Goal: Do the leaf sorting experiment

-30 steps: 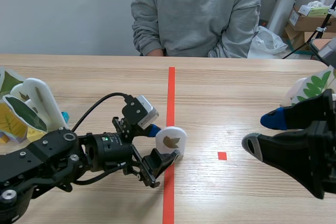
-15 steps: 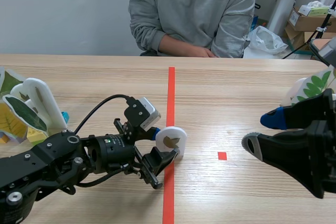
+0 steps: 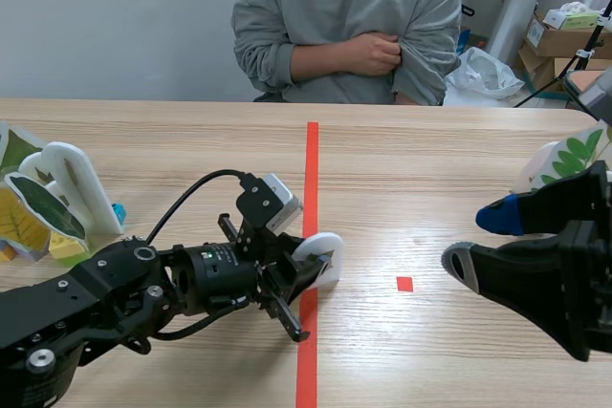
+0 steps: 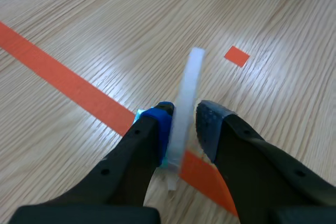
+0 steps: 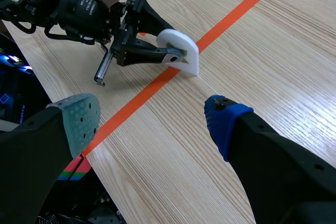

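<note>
A white leaf card (image 3: 322,250) stands upright on the orange-red tape line (image 3: 311,169) in the middle of the table. My left gripper (image 3: 311,271) lies low on the table, shut on this card. The left wrist view shows the card (image 4: 187,93) edge-on between the blue pad and the dark dotted pad of the left gripper (image 4: 184,116). The right wrist view looks down on the card (image 5: 181,51) from some way off. My right gripper (image 3: 475,241) stands open at the right, well apart from the card, with nothing between its fingers.
Several leaf cards (image 3: 48,200) stand at the table's left edge. One with a green leaf (image 3: 571,158) stands at the right behind my right arm. A person (image 3: 349,16) sits across the table. A small red square (image 3: 404,284) marks the wood right of the line.
The left gripper's fingers have come together on the white leaf card, which turned more edge-on and shifted slightly right. The person's hand rose to the chest. The right arm has not moved.
</note>
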Tool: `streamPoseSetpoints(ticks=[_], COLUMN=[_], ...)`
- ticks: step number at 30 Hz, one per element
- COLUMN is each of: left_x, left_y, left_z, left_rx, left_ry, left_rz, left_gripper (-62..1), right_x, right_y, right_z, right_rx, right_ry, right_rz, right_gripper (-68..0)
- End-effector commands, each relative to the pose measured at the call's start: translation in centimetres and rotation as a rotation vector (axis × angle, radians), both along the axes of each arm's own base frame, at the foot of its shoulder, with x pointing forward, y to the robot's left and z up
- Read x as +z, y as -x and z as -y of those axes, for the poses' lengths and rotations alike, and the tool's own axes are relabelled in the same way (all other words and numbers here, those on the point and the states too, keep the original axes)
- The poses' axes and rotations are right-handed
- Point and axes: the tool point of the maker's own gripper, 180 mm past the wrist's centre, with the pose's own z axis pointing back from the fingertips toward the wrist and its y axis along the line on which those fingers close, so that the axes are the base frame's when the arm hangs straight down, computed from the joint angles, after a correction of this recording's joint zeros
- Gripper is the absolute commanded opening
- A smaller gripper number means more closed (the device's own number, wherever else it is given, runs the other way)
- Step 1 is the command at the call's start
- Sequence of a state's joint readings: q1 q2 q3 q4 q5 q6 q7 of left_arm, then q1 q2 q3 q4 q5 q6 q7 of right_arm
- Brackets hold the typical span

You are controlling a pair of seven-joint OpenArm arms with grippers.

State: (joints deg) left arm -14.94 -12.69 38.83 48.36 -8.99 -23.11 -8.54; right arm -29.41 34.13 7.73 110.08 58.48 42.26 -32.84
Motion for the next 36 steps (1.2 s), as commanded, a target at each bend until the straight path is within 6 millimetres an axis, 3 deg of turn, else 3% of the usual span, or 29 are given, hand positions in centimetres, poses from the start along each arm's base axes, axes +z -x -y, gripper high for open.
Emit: streamPoseSetpoints(ticks=[1,5,12,16,23,36], left_x=[1.2,1.2,1.4,2.5,4.5,4.8], left_y=[-0.5,-0.5,-0.6,-1.0,-1.9,-3.6], left_z=[0.6,0.6,0.4,-0.2,-3.9,-13.2], left_rx=[-0.001,-0.001,0.0,0.016,0.125,0.437], left_ry=[0.036,0.035,0.037,0.045,0.073,0.124], left_rz=[0.025,0.025,0.032,0.06,0.101,0.088], left_gripper=[-51.9,-57.3,-57.3,-57.3,-57.3,-57.3], right_x=[0.8,0.8,0.8,0.8,0.8,0.8], right_y=[-0.4,-0.4,-0.4,-0.4,-0.4,-0.4], right_z=[0.1,0.1,0.1,0.1,0.1,0.1], right_rx=[0.008,0.008,0.008,0.008,0.008,0.008], right_ry=[-0.009,-0.01,-0.01,-0.009,-0.009,-0.01], right_rz=[0.029,0.029,0.029,0.028,0.028,0.028], right_gripper=[-26.4,-26.4,-26.4,-26.4,-26.4,-26.4])
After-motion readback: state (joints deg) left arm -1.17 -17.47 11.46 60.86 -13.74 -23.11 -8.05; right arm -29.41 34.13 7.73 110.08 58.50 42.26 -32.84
